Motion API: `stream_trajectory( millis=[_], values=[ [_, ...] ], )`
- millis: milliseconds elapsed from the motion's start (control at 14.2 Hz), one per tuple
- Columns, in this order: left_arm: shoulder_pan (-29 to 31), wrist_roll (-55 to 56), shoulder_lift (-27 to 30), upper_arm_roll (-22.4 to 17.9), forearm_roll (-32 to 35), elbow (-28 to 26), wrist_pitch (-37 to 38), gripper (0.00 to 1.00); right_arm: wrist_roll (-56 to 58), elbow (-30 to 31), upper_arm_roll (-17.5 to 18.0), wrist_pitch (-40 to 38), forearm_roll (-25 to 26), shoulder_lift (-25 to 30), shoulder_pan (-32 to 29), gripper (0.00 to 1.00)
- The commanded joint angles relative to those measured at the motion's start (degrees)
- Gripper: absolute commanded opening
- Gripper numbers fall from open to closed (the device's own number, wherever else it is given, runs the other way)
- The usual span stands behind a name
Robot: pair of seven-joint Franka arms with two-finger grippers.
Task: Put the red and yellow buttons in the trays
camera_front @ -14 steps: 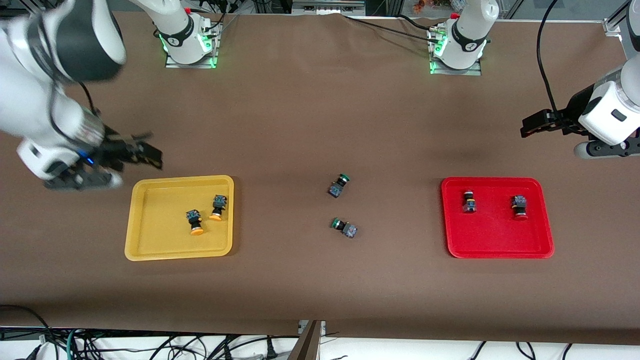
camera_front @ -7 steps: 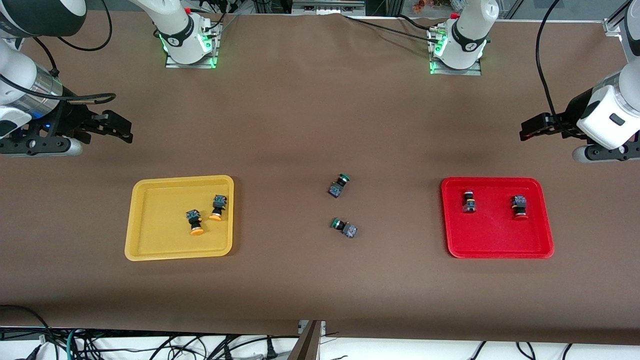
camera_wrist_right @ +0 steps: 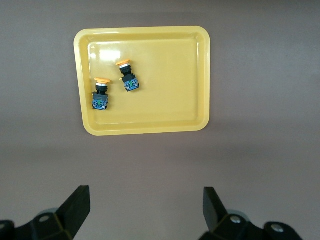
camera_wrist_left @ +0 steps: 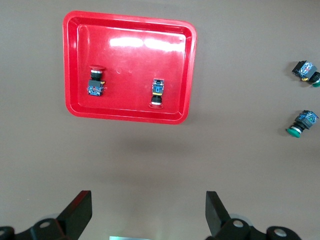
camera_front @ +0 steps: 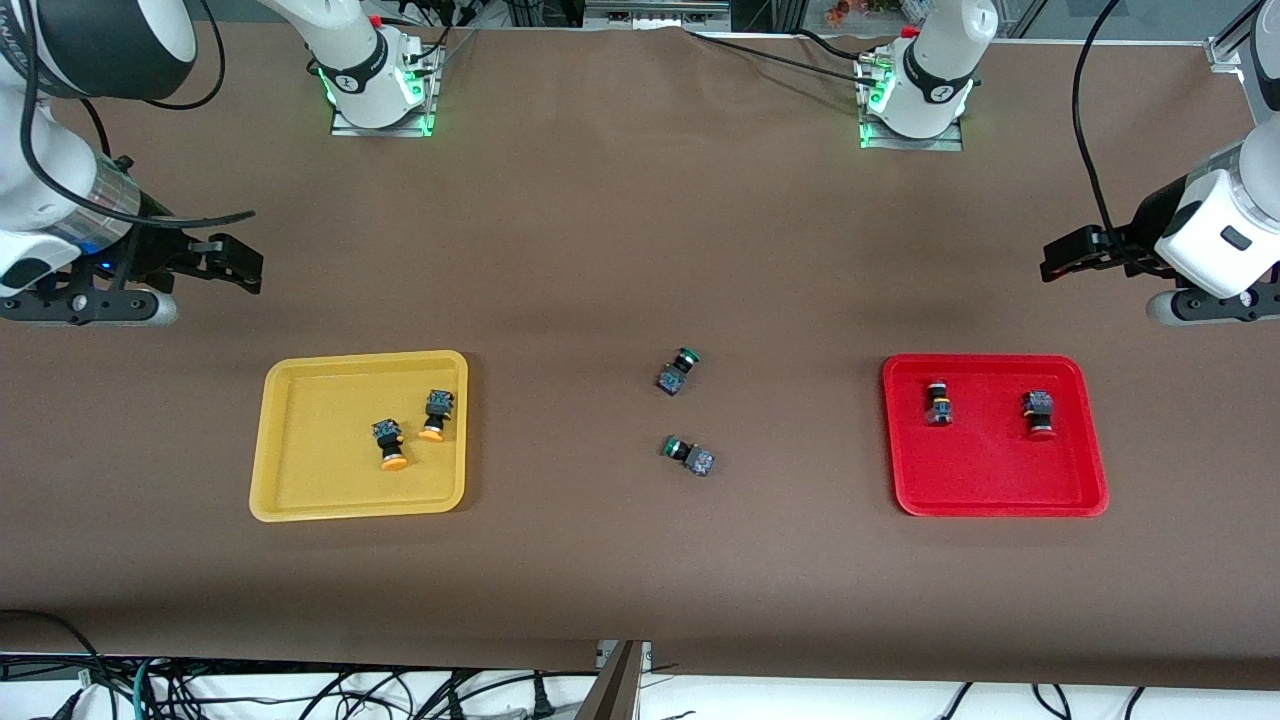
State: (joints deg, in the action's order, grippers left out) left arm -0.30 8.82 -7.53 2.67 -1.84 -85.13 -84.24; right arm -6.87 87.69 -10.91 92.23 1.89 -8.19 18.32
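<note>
The yellow tray (camera_front: 300, 480) holds two yellow-capped buttons (camera_front: 390, 446) (camera_front: 435, 415) lying on their sides. Two red-capped buttons (camera_front: 938, 402) (camera_front: 1039, 414) lie apart in the red tray (camera_front: 990, 480). My right gripper (camera_front: 240, 265) hangs open and empty over bare cloth at the right arm's end of the table. Its wrist view shows the yellow tray (camera_wrist_right: 170, 75) and both buttons (camera_wrist_right: 101, 95) (camera_wrist_right: 128, 77) past the open right gripper (camera_wrist_right: 146, 207). My left gripper (camera_front: 1060, 258) is open and empty over bare cloth at the left arm's end. The red tray (camera_wrist_left: 130, 65) lies past the left gripper (camera_wrist_left: 149, 210).
Two green-capped buttons (camera_front: 678, 370) (camera_front: 689, 455) lie on the brown cloth midway between the trays. They also show in the left wrist view as green-capped buttons (camera_wrist_left: 307, 71) (camera_wrist_left: 302, 122). The arm bases (camera_front: 375, 90) (camera_front: 915, 95) stand along the table's back edge.
The right arm has lifted away from beside the yellow tray toward its end of the table, its gripper still open. The left arm has hardly moved. No button has shifted.
</note>
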Motion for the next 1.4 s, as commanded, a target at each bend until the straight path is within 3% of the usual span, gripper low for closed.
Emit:
stream_trajectory(
  millis=[0,1333],
  values=[
    [-0.3,0.1,-1.3,0.1,1.3,2.1,0.8,1.0,-2.5,-1.6,0.3,-1.0,0.9,-0.3,0.2,1.0],
    [-0.4,0.1,-1.4,0.1,1.6,2.1,0.8,1.0,-2.7,-1.6,0.3,1.3,-2.9,-0.2,0.2,1.0]
  ],
)
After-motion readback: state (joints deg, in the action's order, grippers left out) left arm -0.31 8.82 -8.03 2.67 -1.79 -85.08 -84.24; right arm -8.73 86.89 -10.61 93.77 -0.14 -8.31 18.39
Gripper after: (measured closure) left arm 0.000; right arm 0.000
